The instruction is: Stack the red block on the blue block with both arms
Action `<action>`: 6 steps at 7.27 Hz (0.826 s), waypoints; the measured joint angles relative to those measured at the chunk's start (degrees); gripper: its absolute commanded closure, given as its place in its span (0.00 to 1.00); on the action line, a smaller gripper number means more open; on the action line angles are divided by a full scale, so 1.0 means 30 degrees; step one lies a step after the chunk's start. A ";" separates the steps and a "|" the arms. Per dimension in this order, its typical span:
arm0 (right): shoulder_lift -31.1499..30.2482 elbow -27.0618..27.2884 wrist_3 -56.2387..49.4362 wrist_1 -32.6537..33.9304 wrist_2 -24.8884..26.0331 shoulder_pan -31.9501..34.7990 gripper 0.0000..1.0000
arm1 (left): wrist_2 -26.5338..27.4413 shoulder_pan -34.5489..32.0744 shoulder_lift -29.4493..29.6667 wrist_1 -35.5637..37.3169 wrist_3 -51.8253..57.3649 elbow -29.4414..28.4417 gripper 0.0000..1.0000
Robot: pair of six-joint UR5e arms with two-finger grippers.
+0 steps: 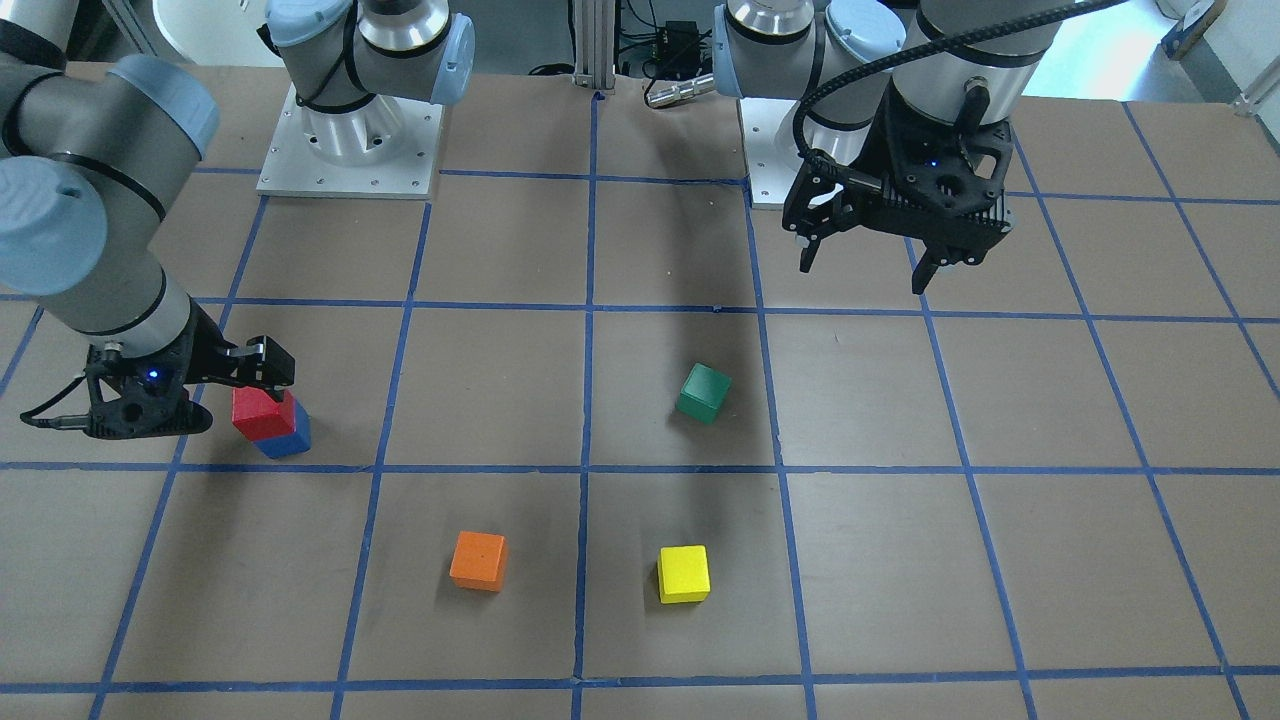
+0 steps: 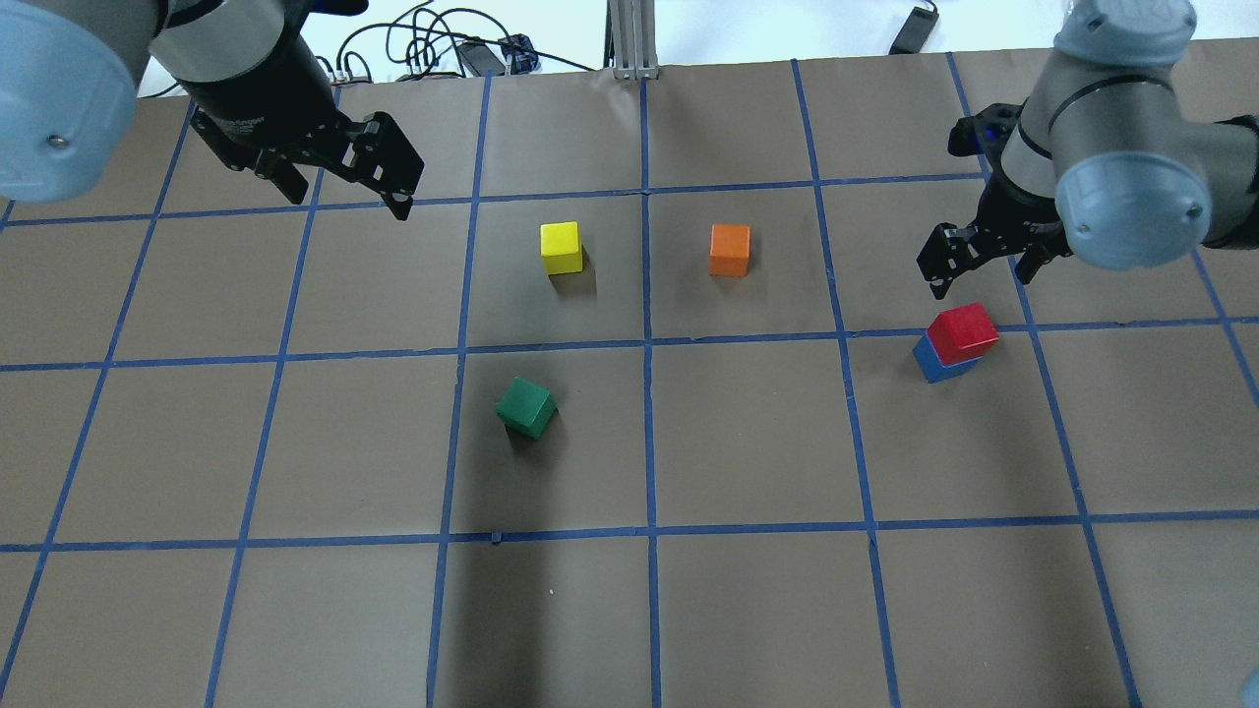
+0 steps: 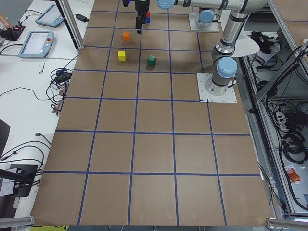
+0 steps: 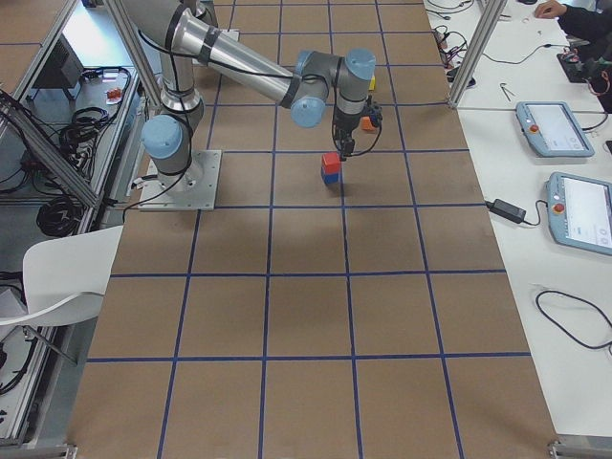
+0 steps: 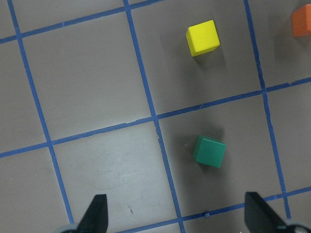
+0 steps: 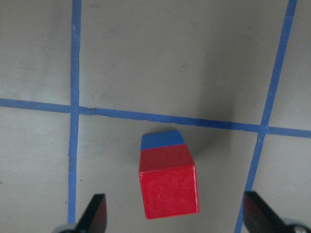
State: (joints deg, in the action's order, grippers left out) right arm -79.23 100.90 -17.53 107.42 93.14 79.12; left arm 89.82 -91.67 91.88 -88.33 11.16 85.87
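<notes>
The red block [image 1: 262, 415] sits on top of the blue block [image 1: 288, 440], slightly turned against it, on the robot's right side of the table. The stack also shows in the overhead view, red [image 2: 964, 331] on blue [image 2: 929, 365], and in the right wrist view, red [image 6: 169, 187] on blue [image 6: 163, 140]. My right gripper [image 1: 270, 372] [image 2: 984, 273] is open, just above and beside the stack, and touches neither block. My left gripper [image 1: 862, 272] [image 2: 346, 197] is open and empty, raised over the table near its base.
A green block [image 1: 703, 392] [image 5: 210, 151] lies near the table's middle. A yellow block [image 1: 684, 573] [image 5: 202, 38] and an orange block [image 1: 478, 560] lie farther from the robot. Blue tape lines grid the brown table.
</notes>
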 measured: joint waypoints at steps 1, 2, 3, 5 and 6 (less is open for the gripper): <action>-0.0516 -0.1250 0.0165 -0.1853 -0.0023 0.0240 0.00 | 0.0000 0.0000 -0.0001 0.0000 0.0000 0.0000 0.00; -0.0988 -0.2549 0.0422 -0.3598 -0.0019 0.0728 0.00 | 0.0000 0.0000 0.0006 0.0000 0.0000 -0.0007 0.00; -0.1279 -0.3716 0.1029 -0.4927 -0.0011 0.1388 0.00 | 0.0000 0.0000 0.0008 0.0001 0.0000 -0.0013 0.00; -0.1435 -0.4730 0.3151 -0.5867 0.0001 0.2668 0.00 | -0.0001 -0.0001 0.0010 0.0000 -0.0001 -0.0003 0.00; -0.1494 -0.4781 0.4361 -0.5996 -0.0024 0.3187 0.00 | 0.0000 -0.0001 0.0014 0.0000 0.0000 -0.0006 0.00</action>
State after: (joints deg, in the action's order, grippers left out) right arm -83.72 86.55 -4.45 89.43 93.06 88.68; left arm 89.82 -91.67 91.92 -88.33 11.16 85.85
